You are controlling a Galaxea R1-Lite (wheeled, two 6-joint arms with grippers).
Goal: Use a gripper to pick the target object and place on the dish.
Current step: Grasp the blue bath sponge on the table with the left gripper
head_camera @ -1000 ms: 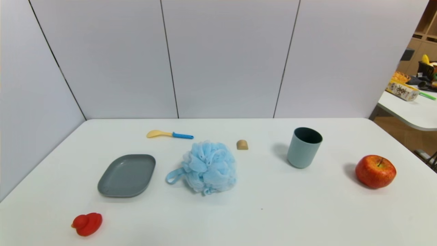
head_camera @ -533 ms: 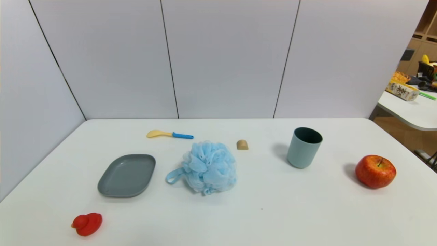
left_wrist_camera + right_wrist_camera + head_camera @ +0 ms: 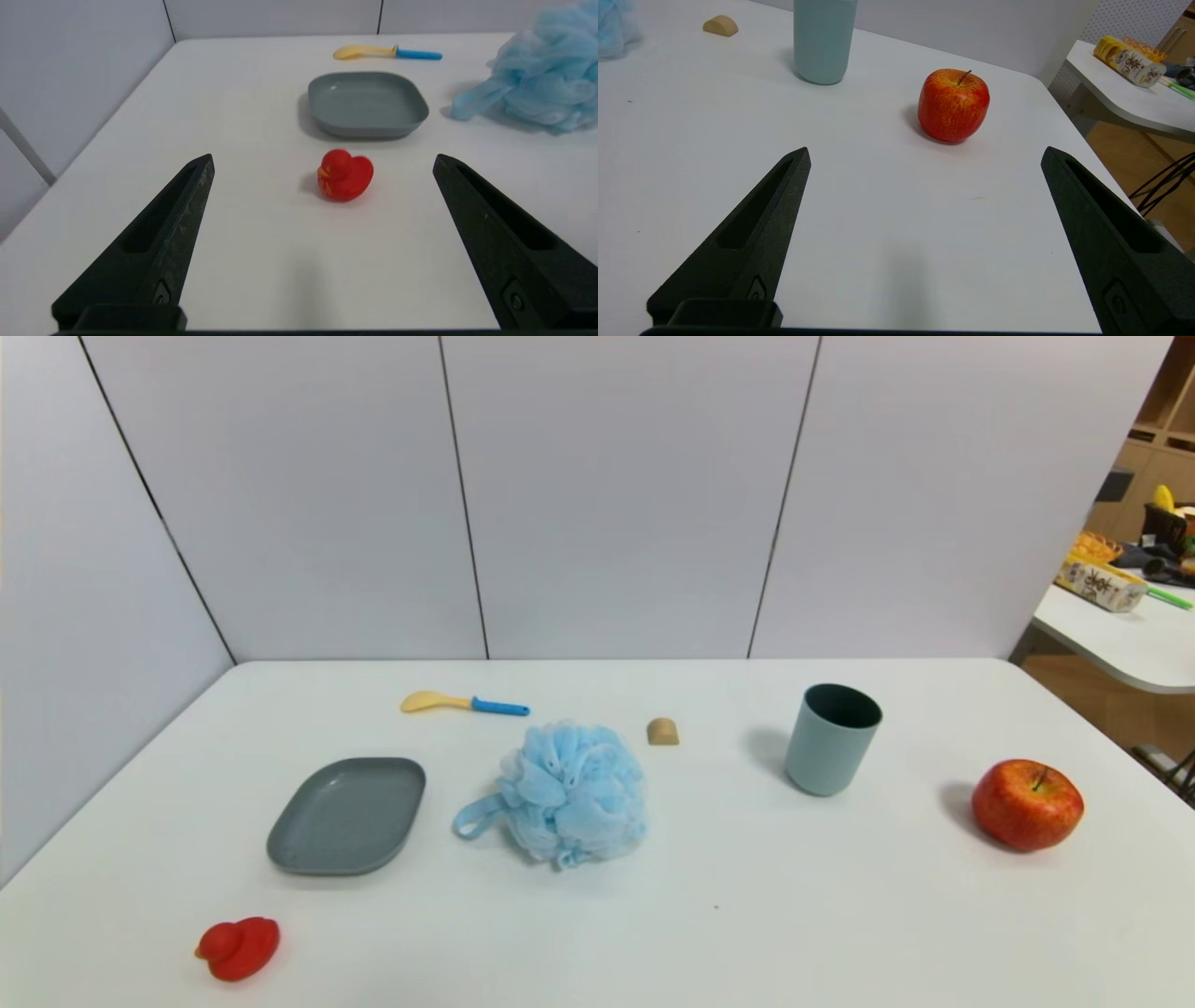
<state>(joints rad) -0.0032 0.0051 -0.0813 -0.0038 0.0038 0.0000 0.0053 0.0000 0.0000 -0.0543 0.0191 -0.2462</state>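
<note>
The target object, a fluffy light-blue bath pouf (image 3: 571, 793) with a ribbon loop, rests on the white table near the middle; the left wrist view shows the pouf (image 3: 542, 84) too. Just left of it lies the dish (image 3: 347, 815), a shallow grey plate with nothing on it, and the dish (image 3: 367, 103) shows again from the left wrist. Neither arm appears in the head view. My left gripper (image 3: 322, 161) hangs open over the near left table, short of the red duck. My right gripper (image 3: 924, 156) is open near the front right, short of the apple.
A red rubber duck (image 3: 237, 947) sits front left, close to my left gripper. A yellow spoon with a blue handle (image 3: 464, 703) and a tan block (image 3: 663, 732) lie at the back. A grey-blue cup (image 3: 831, 738) and a red apple (image 3: 1027, 804) stand to the right.
</note>
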